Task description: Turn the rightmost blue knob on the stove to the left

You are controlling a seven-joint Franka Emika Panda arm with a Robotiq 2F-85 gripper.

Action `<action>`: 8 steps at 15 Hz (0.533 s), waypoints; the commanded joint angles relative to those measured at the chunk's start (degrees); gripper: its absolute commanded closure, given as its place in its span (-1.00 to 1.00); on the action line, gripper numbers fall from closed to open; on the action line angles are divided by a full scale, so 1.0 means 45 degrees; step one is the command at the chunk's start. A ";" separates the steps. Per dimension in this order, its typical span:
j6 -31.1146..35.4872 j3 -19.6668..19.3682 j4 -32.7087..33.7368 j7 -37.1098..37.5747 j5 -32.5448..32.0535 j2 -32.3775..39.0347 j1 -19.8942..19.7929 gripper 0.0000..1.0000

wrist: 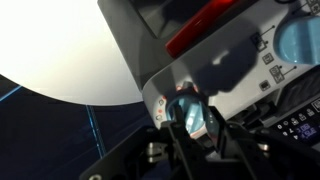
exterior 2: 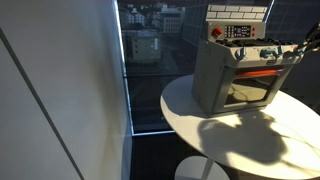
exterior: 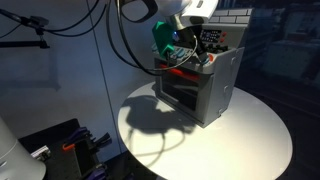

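The stove (exterior: pixel 215 90) is a small grey metal toy oven with a dark glass door and a red strip; it stands on a round white table and shows in both exterior views (exterior 2: pixel 215 75). My gripper (wrist: pixel 192 122) is at the right end of its knob row. In the wrist view its two fingers sit against either side of the rightmost blue knob (wrist: pixel 188 106), close to the stove's corner. Another pale-blue knob (wrist: pixel 300 40) shows further along the row. In the exterior views my gripper (exterior: pixel 183 57) (exterior 2: pixel 300 50) partly hides that end knob.
The round white table (exterior: pixel 250 135) (exterior 2: pixel 230 135) carries only the stove. A red-and-grey control panel (exterior 2: pixel 238 28) rises behind the stove top. Cables (exterior: pixel 112 45) hang beside the arm. Black equipment (exterior: pixel 60 150) lies on the black stand by my base. A window (exterior 2: pixel 150 50) is behind.
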 commanded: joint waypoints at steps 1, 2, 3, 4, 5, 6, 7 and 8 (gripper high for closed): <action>0.0184 -0.0089 0.0270 -0.0444 0.0469 0.0165 -0.0006 0.84; 0.0184 -0.0109 0.0277 -0.0433 0.0460 0.0172 -0.0012 0.92; 0.0187 -0.0108 0.0279 -0.0425 0.0452 0.0165 -0.0006 0.87; 0.0182 -0.0109 0.0279 -0.0416 0.0436 0.0170 -0.0008 0.86; 0.0195 -0.0109 0.0274 -0.0405 0.0423 0.0171 -0.0009 0.87; 0.0199 -0.0108 0.0270 -0.0398 0.0409 0.0169 -0.0008 0.87; 0.0234 -0.0100 0.0231 -0.0377 0.0324 0.0140 -0.0009 0.88; 0.0269 -0.0098 0.0207 -0.0376 0.0272 0.0121 -0.0012 0.88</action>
